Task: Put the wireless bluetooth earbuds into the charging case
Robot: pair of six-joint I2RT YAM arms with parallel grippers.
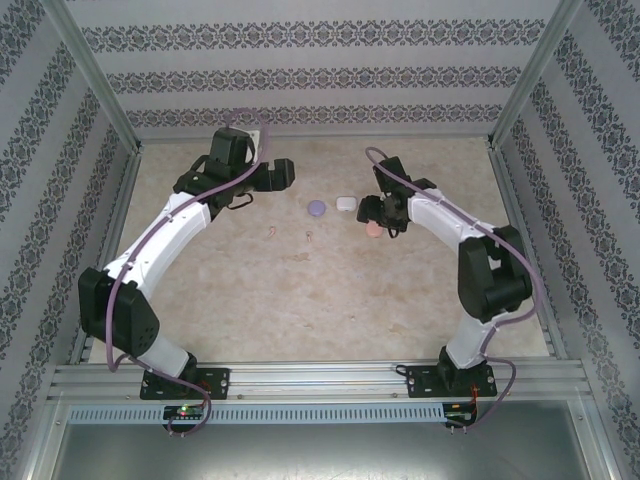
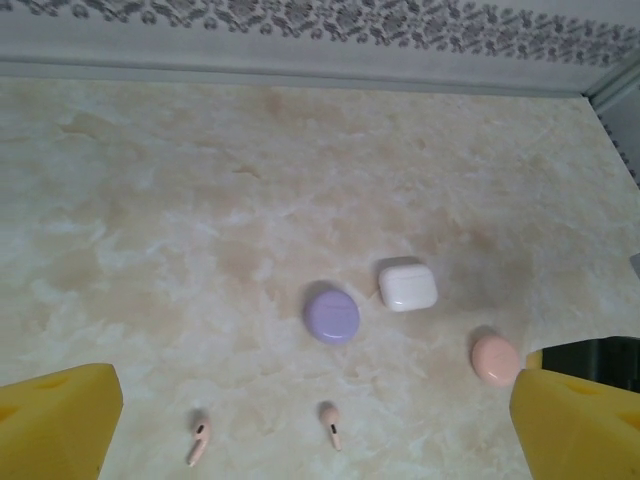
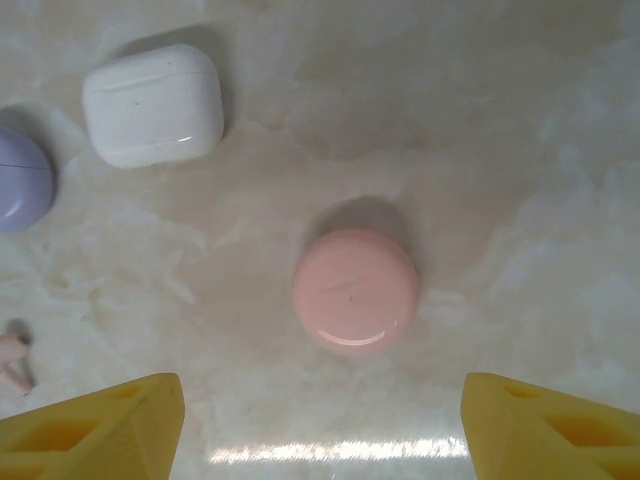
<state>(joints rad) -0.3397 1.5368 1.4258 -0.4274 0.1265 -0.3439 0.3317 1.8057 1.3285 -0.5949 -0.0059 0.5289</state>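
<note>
Patterned walls [image 1: 300, 40] enclose a marbled beige surface [image 1: 300, 310]. In the overhead view the left arm [image 1: 165, 235] reaches to the upper left and the right arm [image 1: 450, 215] to the upper right of centre. The left jaws are spread wide, gripping nothing. The right jaws are also spread, with the closed pink case [image 3: 356, 291] just above them in the wrist frame. The white case [image 2: 407, 285] and purple case [image 2: 332, 315] sit side by side near centre. The first pink earbud [image 2: 198, 438] and second pink earbud [image 2: 330, 424] lie loose on the surface, bottom centre, outside every case.

The purple case [image 3: 22, 182] and a pink earbud [image 3: 14, 360] are cut off by the right wrist view's left edge.
</note>
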